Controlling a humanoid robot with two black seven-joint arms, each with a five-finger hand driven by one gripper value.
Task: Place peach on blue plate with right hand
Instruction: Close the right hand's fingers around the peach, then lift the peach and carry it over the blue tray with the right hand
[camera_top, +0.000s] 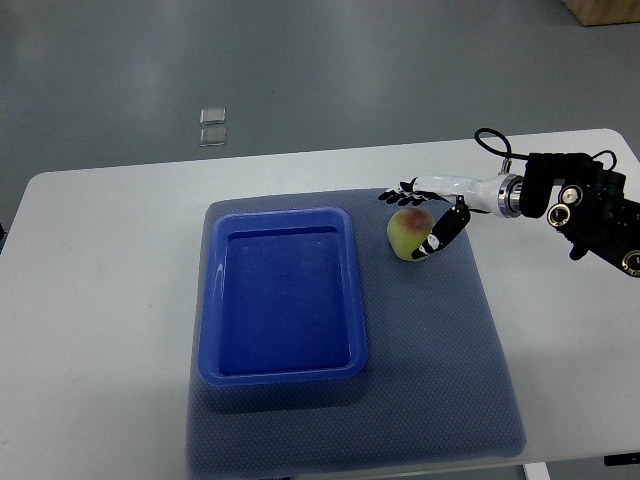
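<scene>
A white surface (100, 300) stands on a grey floor and carries a dark blue textured mat (440, 380). On the mat lies a rectangular blue plastic plate (214, 300), a shallow tray with its long axis running away from the robot. Just beside its far right corner rests a round yellow-green peach (406, 233) with a reddish blush on top; no long axis is discernible. The right hand (425, 215) reaches in from the right, its black-tipped fingers (398, 192) spread open around the peach, thumb on the near side.

steep overhead view of table (100, 260)
</scene>
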